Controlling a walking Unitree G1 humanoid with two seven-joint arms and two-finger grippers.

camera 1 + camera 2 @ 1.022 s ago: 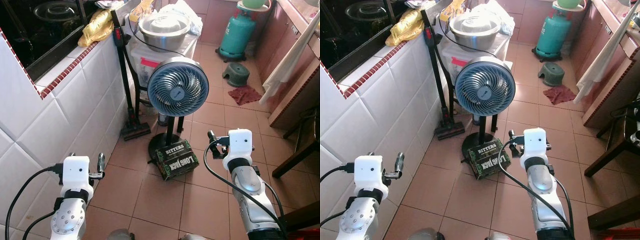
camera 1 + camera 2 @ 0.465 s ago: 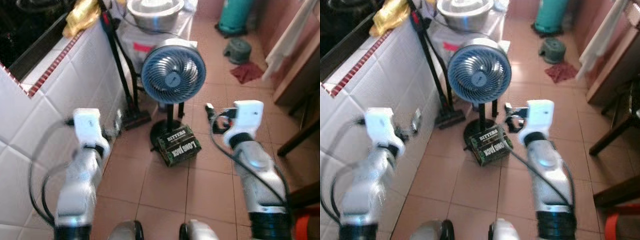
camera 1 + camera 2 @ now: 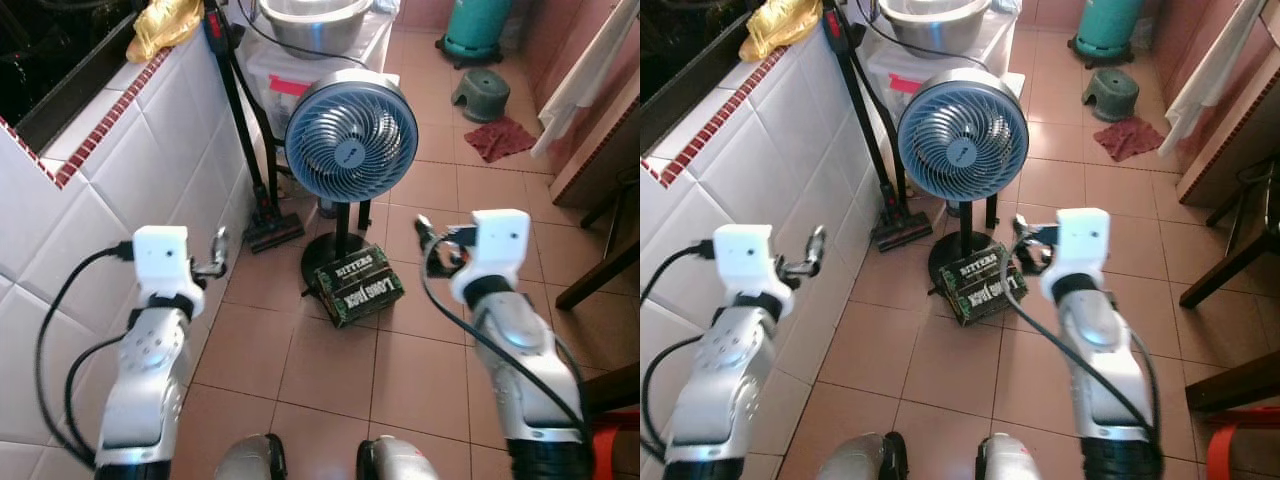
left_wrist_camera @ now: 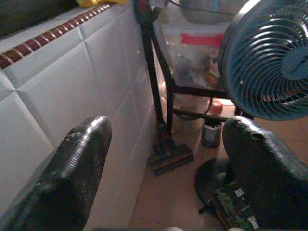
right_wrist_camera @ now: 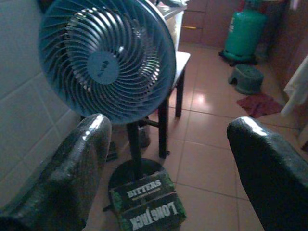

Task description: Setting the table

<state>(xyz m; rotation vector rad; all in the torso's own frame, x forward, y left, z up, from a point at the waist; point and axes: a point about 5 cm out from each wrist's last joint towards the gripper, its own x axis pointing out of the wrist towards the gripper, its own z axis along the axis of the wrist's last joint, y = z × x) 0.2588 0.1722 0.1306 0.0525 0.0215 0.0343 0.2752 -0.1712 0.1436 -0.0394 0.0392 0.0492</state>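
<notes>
No tableware is in sight. My left gripper (image 3: 214,256) is held out at waist height beside the white tiled wall (image 3: 120,170); it is open and holds nothing, and in the left wrist view its fingers (image 4: 82,159) stand wide apart. My right gripper (image 3: 432,246) is open and empty too, hovering above the floor just right of the blue standing fan (image 3: 350,140). The right wrist view looks between spread fingers (image 5: 82,163) at that fan and the green "Bitters Long Jack" box (image 5: 147,207) at its base.
A stick vacuum (image 3: 245,130) leans by the wall. A steel bowl (image 3: 310,12) sits on a stand behind the fan. A green gas cylinder (image 3: 478,25), stool (image 3: 480,88) and red rag (image 3: 500,138) lie beyond. Dark wooden legs (image 3: 600,270) stand right.
The camera has tipped down and shifted. The left arm has stretched further forward, swinging with blur half a second ago. Both grippers stay open and empty.
</notes>
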